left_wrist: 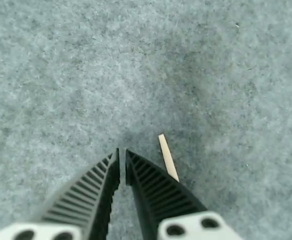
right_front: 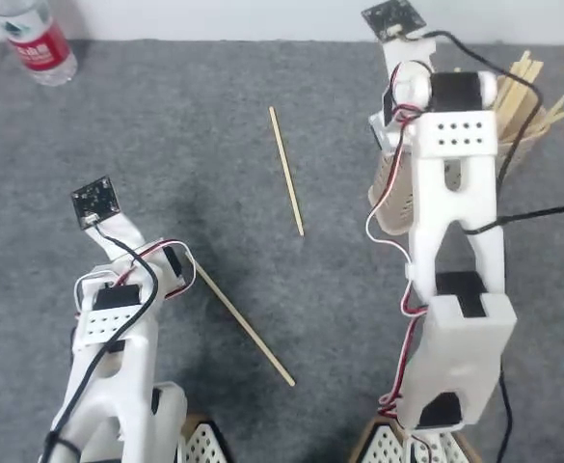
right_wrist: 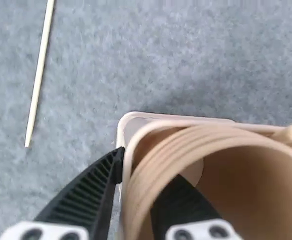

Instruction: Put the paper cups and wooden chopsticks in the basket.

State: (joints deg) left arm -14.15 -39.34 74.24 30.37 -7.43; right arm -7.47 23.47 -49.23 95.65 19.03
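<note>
My right gripper (right_wrist: 146,167) is shut on the rim of a stack of tan paper cups (right_wrist: 220,170), one finger outside and one inside. Under the cups lies a pale square-cornered rim, apparently the basket (right_wrist: 136,118). In the high view the cups (right_front: 388,193) sit under the right arm, with several wooden chopsticks (right_front: 530,95) standing up behind it. One loose chopstick (right_front: 286,172) (right_wrist: 38,75) lies mid-table. A second chopstick (right_front: 243,323) runs from beside my left arm; its tip (left_wrist: 166,156) lies just beside my left gripper (left_wrist: 122,151), which is shut on nothing, low over the cloth.
A plastic water bottle (right_front: 36,40) with a red label lies at the far left corner. Grey cloth (right_front: 185,125) covers the table. Cables (right_front: 542,212) trail from the right arm toward the right edge.
</note>
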